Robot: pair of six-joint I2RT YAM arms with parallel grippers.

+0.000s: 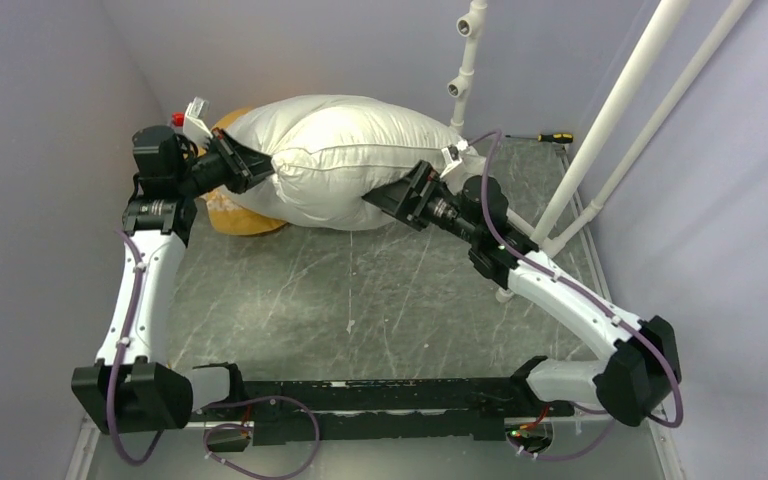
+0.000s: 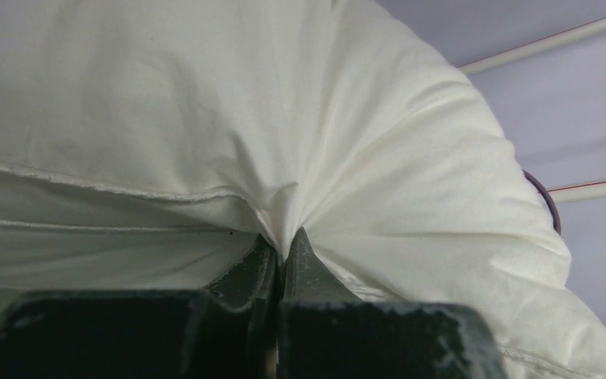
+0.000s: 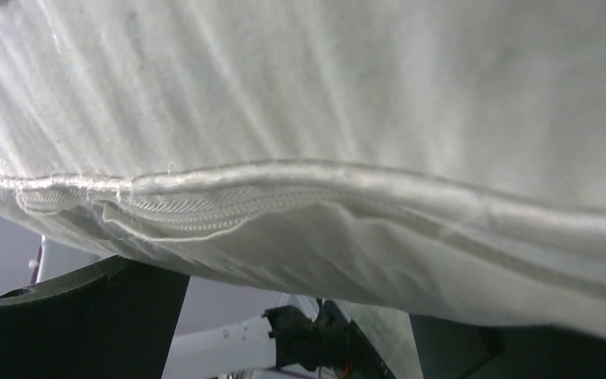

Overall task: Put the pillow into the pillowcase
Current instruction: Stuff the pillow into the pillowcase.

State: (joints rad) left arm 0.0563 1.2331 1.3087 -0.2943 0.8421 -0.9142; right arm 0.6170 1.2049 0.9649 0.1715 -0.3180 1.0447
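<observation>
The plump white pillow [image 1: 350, 155] hangs above the table at the back, bulging in the middle. My left gripper [image 1: 265, 170] is shut on a pinch of fabric at the pillow's left end; in the left wrist view the fabric [image 2: 284, 118] fans out from the closed gripper tips [image 2: 288, 245]. The orange pillowcase [image 1: 235, 218] lies crumpled on the table under that end, mostly hidden. My right gripper [image 1: 388, 200] stands open at the pillow's lower near edge. In the right wrist view the pillow's zippered seam [image 3: 205, 209] spans above the wide-apart fingers [image 3: 87, 316].
A screwdriver [image 1: 557, 137] lies at the back right. White pipes [image 1: 610, 120] slant down to the table on the right, and another pipe [image 1: 465, 60] stands against the back wall. A small red-capped thing [image 1: 178, 119] sits at the back left. Grey walls close in both sides.
</observation>
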